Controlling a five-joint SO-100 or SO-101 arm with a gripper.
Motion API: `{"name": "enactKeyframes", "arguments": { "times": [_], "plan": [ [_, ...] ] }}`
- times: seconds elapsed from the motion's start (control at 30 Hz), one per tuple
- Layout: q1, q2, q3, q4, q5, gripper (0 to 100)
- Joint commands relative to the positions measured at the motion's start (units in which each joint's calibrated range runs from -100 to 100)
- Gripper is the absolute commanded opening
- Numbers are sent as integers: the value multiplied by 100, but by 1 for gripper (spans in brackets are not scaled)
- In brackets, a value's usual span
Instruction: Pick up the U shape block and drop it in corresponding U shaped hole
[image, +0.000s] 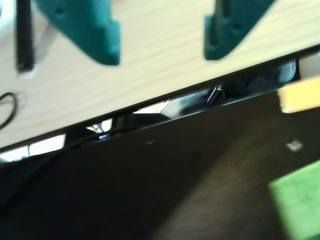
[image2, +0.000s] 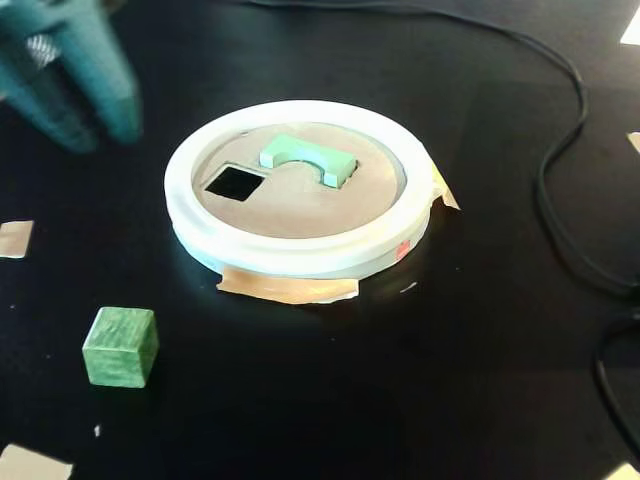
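Matt pale mint U shape block (image2: 308, 158), tan cardboard disc (image2: 300, 200), glossy black table (image2: 480, 350).

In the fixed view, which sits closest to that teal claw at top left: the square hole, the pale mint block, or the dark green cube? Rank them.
From the gripper:
1. Square hole, left side of disc.
2. U shape block, just beyond it, on the disc.
3. Green cube, lower left on the mat.

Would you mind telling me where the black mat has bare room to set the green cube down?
In the fixed view, the widest bare patch lies between the white-rimmed disc and the black cable. The strip between disc and green cube is narrower. The disc's top is crowded: the U shape block sits there.
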Motion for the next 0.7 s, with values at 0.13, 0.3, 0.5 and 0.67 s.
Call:
{"name": "enactKeyframes", "arguments": {
  "times": [0.13, 0.3, 0.5, 0.67],
  "plan": [
    [102, -4064, 3330, -1228, 98, 27],
    [115, -5820, 4896, -1600, 93, 28],
    [115, -6473, 6117, -1499, 98, 28],
    [102, -6473, 6718, -1499, 98, 28]
  ]
}}
